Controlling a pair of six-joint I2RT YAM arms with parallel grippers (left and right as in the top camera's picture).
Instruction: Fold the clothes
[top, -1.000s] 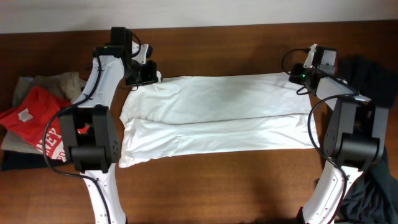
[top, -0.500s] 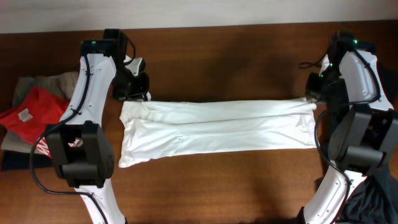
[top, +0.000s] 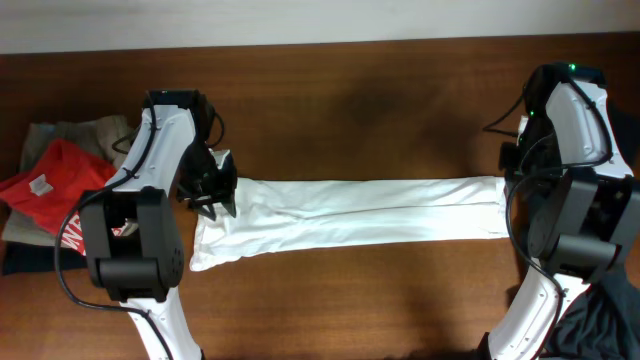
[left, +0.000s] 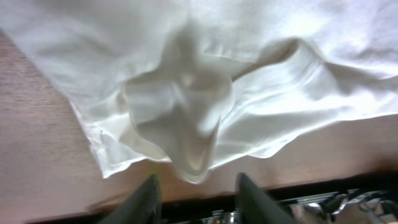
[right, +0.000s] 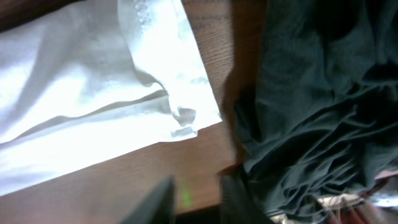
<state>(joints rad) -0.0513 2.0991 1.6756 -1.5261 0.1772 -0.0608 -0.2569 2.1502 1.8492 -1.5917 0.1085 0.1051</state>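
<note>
The white garment (top: 360, 208) lies folded into a long, narrow strip across the middle of the bench (top: 350, 290), spanning about half the bench's width; a lengthwise crease runs along it; its left end is broader and rumpled, its right end squared off.

The left fingers (top: 214, 190) sit at the strip's left end, over the middle of that end. In the left wrist view they stand apart with nothing between them; just beyond their tips the cloth rises in a small pinched peak (left: 186, 118), with creases spreading from it; whether the tips touch the cloth I cannot tell.

The right fingers (right: 194, 198) are at the strip's right end. They are blurred in the right wrist view, but they too are spread and hold nothing; the garment's hemmed corner (right: 183, 118) lies flat on the wood just ahead of them.

A heap of dark clothing (right: 311, 106) lies beside that corner, near it but apart, with a band of bare wood between; from overhead it sits along the right edge, behind the right arm, with more dark cloth at the near right corner.

By the left edge is another pile, well apart from the strip: a red shirt (top: 55, 185) with white print on top, a khaki piece (top: 85, 130) behind it, and a dark piece (top: 25, 258) under its near side.
</note>
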